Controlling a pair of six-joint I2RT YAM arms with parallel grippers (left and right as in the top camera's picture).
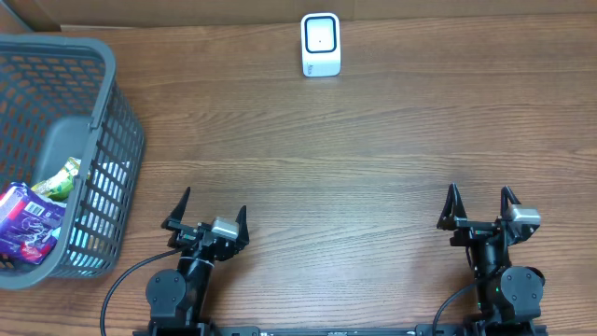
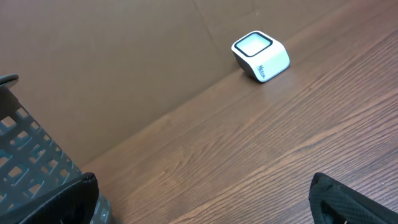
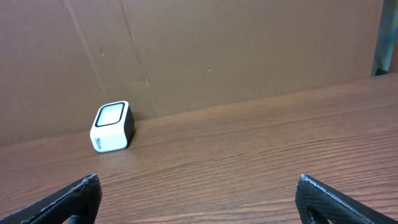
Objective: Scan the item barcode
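while left and right jaws gape apart, packets (image 1: 33,219) lie in the basket (image 1: 123,168).

Grey plastic mesh basket (image 1: 121,159) cut by overhead's left edge; purple foil packet (image 1: 26,224) inside partly hidden (print unreadable). White boxy scanner (image 2: 261,57): side lettering too small.

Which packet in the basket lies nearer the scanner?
The green packet; the purple packet lies lower-left of it, farther from the scanner.
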